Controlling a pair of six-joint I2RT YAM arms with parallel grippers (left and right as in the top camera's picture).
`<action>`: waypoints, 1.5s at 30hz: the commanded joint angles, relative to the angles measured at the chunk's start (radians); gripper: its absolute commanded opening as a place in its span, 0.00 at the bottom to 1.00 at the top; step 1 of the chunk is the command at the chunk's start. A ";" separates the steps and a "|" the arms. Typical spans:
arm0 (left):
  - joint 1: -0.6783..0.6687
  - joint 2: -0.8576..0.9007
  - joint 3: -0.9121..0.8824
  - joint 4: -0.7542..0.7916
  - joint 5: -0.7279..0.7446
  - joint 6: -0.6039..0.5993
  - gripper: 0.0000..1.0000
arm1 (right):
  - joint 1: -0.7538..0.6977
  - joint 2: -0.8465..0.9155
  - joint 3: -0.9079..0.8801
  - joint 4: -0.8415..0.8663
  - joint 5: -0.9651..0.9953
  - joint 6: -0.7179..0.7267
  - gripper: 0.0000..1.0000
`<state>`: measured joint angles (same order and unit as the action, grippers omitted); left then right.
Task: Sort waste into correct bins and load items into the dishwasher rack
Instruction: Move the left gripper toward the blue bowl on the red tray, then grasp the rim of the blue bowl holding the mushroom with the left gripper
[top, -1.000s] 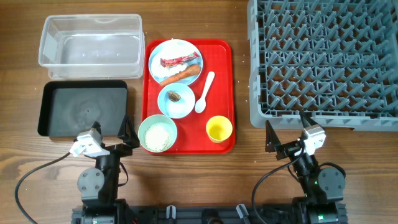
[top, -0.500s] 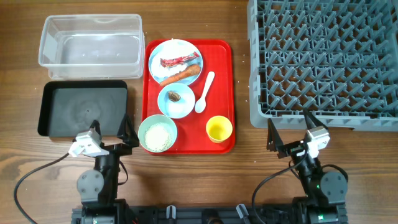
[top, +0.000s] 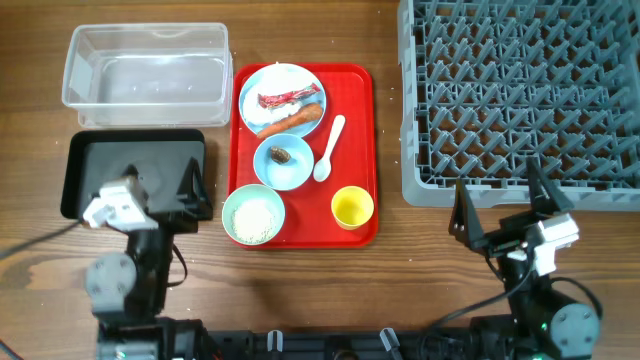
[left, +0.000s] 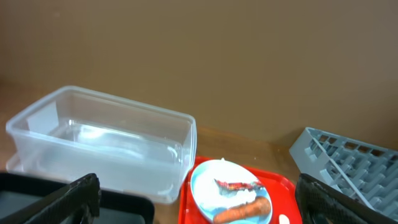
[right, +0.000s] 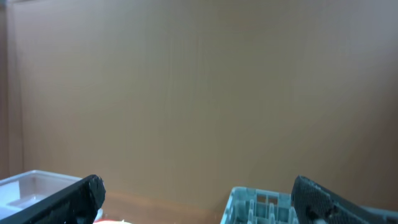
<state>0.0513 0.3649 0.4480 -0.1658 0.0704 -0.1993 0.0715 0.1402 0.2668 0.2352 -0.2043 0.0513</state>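
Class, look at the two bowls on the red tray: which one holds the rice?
The front-left bowl, full of white rice; the middle bowl holds only a small brown lump.

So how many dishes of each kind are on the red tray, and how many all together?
Round light-blue plate: 1
Pale blue-white round bowls: 2
Small yellow cup: 1
White plastic spoon: 1
Total: 5
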 joint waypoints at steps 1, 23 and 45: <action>-0.006 0.213 0.220 -0.102 0.051 0.065 1.00 | 0.004 0.142 0.140 -0.076 0.013 -0.004 1.00; -0.366 1.419 1.046 -0.796 0.229 0.080 1.00 | 0.004 1.072 0.977 -0.967 -0.059 0.045 1.00; -0.587 1.691 1.043 -0.734 -0.113 -0.176 0.04 | 0.004 1.164 0.976 -1.019 -0.066 0.063 0.93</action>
<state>-0.5362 2.0529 1.4826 -0.9009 -0.0216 -0.3500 0.0715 1.2964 1.2240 -0.7826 -0.2543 0.1051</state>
